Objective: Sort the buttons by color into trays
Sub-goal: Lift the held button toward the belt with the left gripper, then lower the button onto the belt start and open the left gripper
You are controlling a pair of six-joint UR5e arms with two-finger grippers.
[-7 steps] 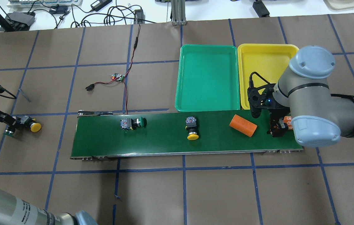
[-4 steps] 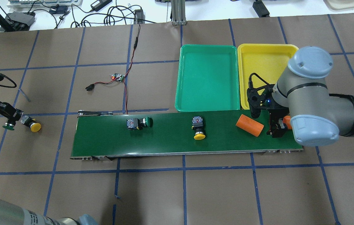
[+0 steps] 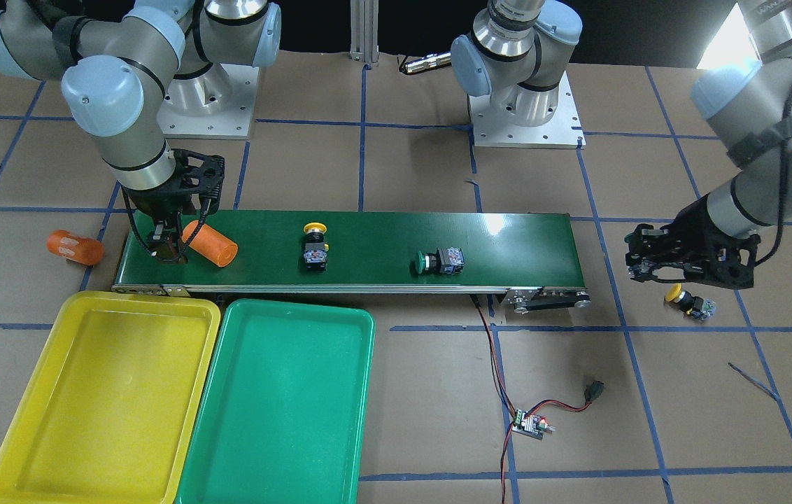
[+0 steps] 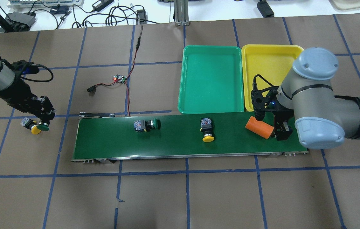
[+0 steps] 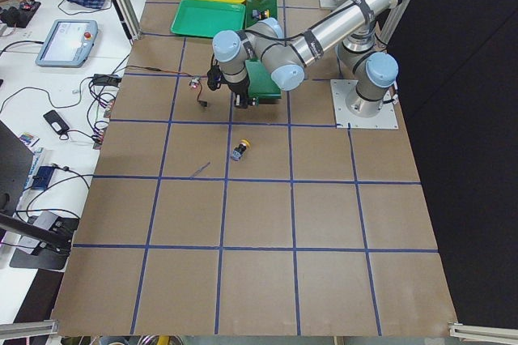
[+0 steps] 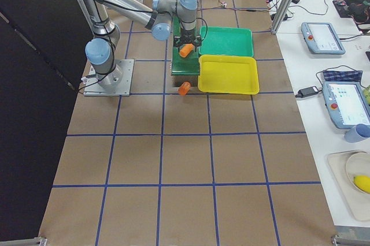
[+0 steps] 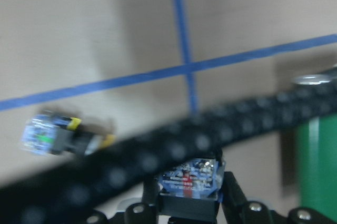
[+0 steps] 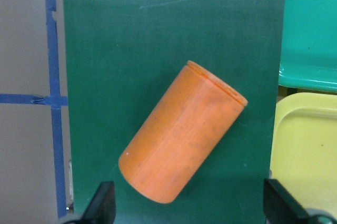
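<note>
My left gripper (image 4: pixel 42 123) hangs left of the belt, shut on a green-capped button (image 4: pixel 43 128); the left wrist view shows that button's body (image 7: pixel 188 181) between the fingers. A yellow button (image 4: pixel 33 127) lies on the table just beside it. On the belt lie a green button (image 4: pixel 147 124) and a yellow button (image 4: pixel 207 129). The green tray (image 4: pixel 211 79) and the yellow tray (image 4: pixel 267 63) sit behind the belt's right end. My right gripper (image 4: pixel 281 132) is open over the belt's right end, its fingers (image 8: pixel 103 203) wide apart.
An orange cylinder (image 4: pixel 259 127) lies on the dark-green conveyor belt (image 4: pixel 173 143), touching or nearly touching the right gripper. Another orange cylinder (image 3: pixel 74 246) rests on the table past the belt's end. A small circuit board (image 4: pixel 120 78) with red-black wires sits behind the belt.
The left gripper has moved right toward the belt with the green button in it. The belt has carried both buttons and the orange cylinder rightward. The right arm stayed in place.
</note>
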